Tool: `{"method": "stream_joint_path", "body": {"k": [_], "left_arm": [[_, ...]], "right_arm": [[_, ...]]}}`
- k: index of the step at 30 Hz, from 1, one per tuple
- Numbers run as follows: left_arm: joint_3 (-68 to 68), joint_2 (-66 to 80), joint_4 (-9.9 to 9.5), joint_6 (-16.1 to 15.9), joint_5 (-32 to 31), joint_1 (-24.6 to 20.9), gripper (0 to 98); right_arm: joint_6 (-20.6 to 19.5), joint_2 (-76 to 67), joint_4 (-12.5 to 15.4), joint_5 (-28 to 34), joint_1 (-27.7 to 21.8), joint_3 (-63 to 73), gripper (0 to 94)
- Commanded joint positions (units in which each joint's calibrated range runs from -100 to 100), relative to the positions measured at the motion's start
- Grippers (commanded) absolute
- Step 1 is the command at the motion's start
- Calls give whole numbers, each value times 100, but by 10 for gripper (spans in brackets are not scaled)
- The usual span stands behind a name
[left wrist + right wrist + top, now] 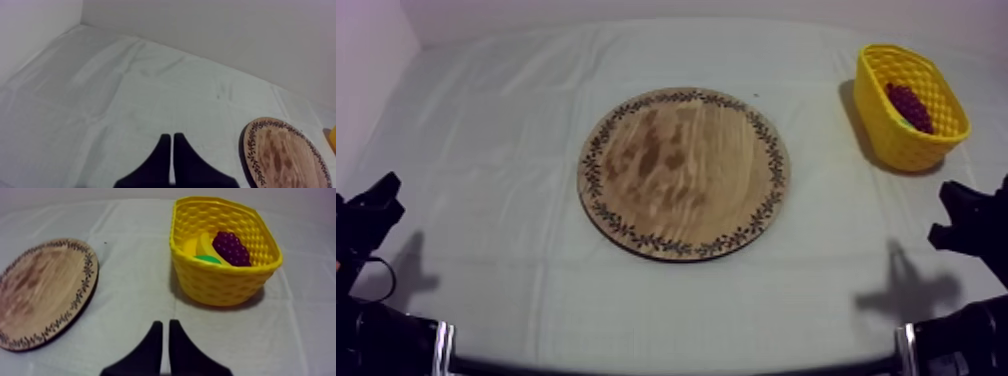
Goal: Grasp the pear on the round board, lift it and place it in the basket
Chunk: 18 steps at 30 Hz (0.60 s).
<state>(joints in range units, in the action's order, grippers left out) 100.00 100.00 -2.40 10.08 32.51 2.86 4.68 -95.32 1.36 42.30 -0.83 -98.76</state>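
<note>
Top view: wooden board (684, 172) bare; pear (207, 259) seemingly in the yellow basket (906, 145), table's (516, 200) far right corner. My left gripper (171, 136) and right gripper (163, 322) sit clenched empty, job likely done.

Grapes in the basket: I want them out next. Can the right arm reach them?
Probably yes: the grapes lie uppermost in the open-topped yellow basket, straight ahead of the right gripper.

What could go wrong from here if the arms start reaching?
First, the board is bare, so a grab there would likely close on nothing.
Second, a green piece lies in the basket by the grapes and banana. It may be the pear, but I cannot tell.
Third, the left gripper and right gripper are shut, so reaching in unopened might shove the basket.
</note>
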Motion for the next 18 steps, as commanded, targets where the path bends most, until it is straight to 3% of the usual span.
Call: {"method": "stream_joint_path", "body": {"k": [1,9,18], "left_arm": [[0,0,-2,1,-1,0,1],[0,0,-2,1,-1,0,1],[0,0,-2,1,-1,0,1]], "right_arm": [[-186,-12,-10,-354,2,-45,19],[526,-34,-11,-564,6,-98,9],[586,-35,-11,-576,6,-102,5]]}}
